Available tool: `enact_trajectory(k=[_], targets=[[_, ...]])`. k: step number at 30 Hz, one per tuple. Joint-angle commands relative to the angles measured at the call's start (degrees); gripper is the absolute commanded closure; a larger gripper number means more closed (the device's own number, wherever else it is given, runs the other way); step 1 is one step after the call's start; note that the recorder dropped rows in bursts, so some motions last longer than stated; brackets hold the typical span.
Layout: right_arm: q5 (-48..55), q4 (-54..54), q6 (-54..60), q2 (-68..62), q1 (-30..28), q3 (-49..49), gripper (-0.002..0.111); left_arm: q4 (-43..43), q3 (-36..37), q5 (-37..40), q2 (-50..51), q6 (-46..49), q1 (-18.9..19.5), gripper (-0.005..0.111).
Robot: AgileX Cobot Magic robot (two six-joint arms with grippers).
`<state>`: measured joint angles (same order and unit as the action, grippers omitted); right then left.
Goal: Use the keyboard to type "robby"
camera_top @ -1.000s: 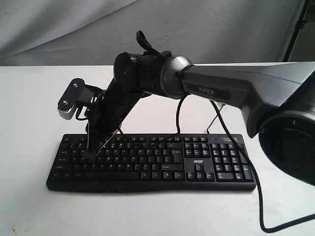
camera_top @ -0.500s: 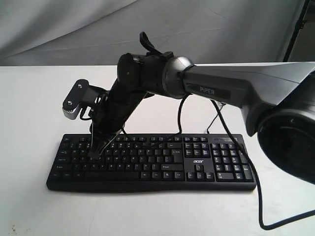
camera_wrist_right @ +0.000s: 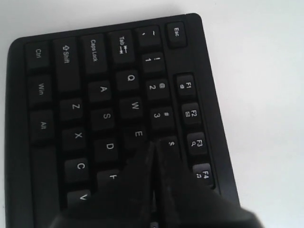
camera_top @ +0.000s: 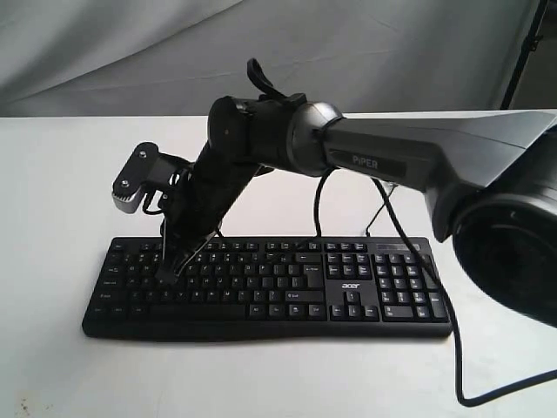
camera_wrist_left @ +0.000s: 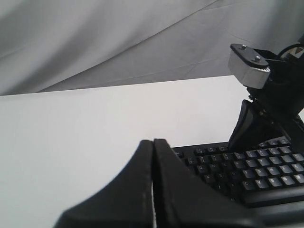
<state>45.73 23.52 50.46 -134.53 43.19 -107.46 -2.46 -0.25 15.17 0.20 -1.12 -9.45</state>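
The black keyboard lies across the white table, with its number pad and "acer" logo toward the right. My right gripper reaches over from the right, shut and empty, and points steeply down onto the left part of the letter keys. In the right wrist view the keyboard's left part takes up the left and middle of the frame, and the right gripper has its tip between the E key and the $ key, hiding the key beneath. My left gripper is shut and empty, off the keyboard's left end.
A black cable hangs from the right arm and loops over the table by the keyboard's right end. Thin cables run behind the keyboard. A grey cloth backdrop closes the far side of the white table.
The right gripper's tip has shifted slightly to the right along the key rows since a second ago. It has hardly moved in the last half second.
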Motion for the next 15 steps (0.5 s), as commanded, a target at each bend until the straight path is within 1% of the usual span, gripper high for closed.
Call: enact_trajectory(k=[1,15], targets=[[0.3,-0.3,-0.2,-0.2,-0.4,-0.3,0.108,-0.3,0.2,-0.3,-0.2,-0.2,-0.4,0.107],[0.2,-0.7,-0.6,-0.7,-0.4,-0.3,0.108,-0.3,0.2,-0.3,-0.2,-0.2,-0.4,0.107]])
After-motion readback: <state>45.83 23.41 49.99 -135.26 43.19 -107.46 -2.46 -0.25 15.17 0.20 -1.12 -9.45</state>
